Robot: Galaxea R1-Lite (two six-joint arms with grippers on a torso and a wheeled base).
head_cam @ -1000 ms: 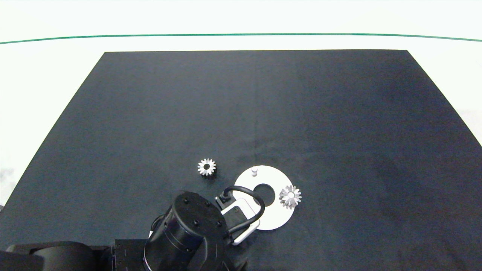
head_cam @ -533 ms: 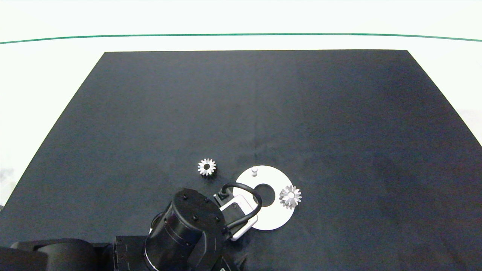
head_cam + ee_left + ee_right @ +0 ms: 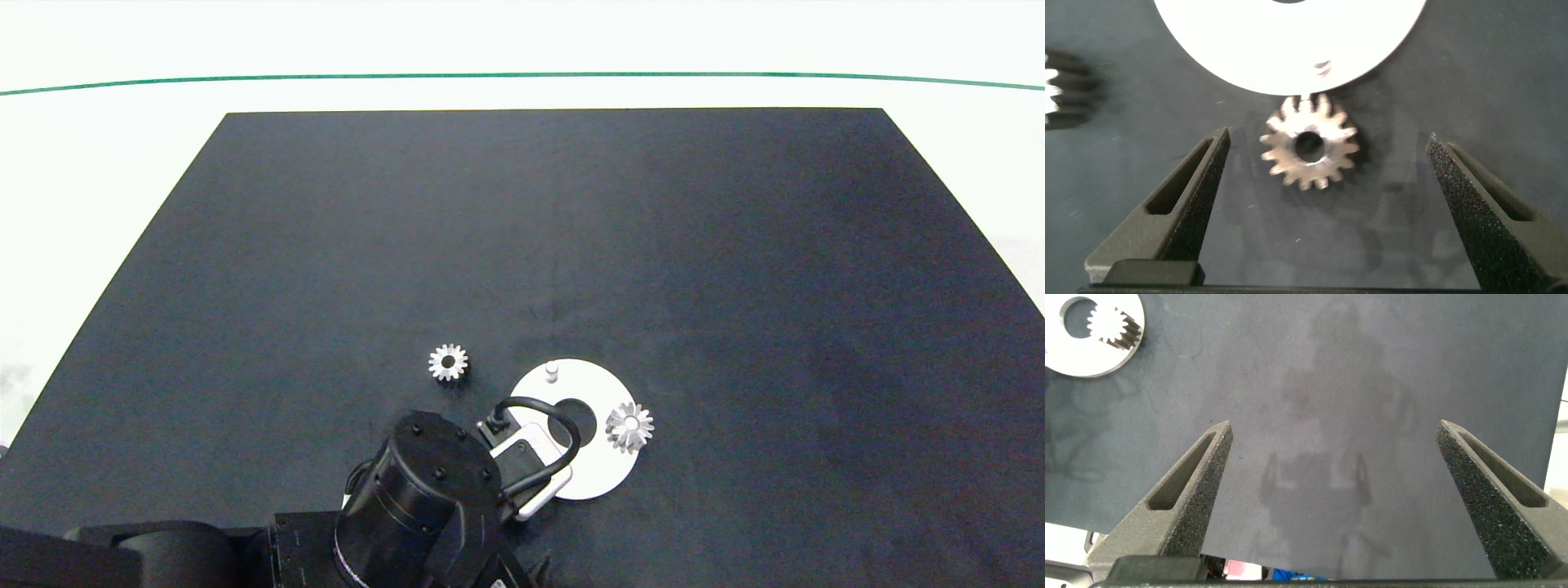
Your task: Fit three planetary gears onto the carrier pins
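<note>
Left wrist view — left gripper (image 3: 1319, 175) jaws spread wide around a toothed silvery gear (image 3: 1310, 143), gripping nothing.

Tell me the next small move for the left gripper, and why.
Probably lower the left gripper and close on the gear lying flat on the mat just off the white disc. Its fingers stand open on either side of that gear, not touching it. One gear already sits on the disc, and the far pin is bare.
</note>
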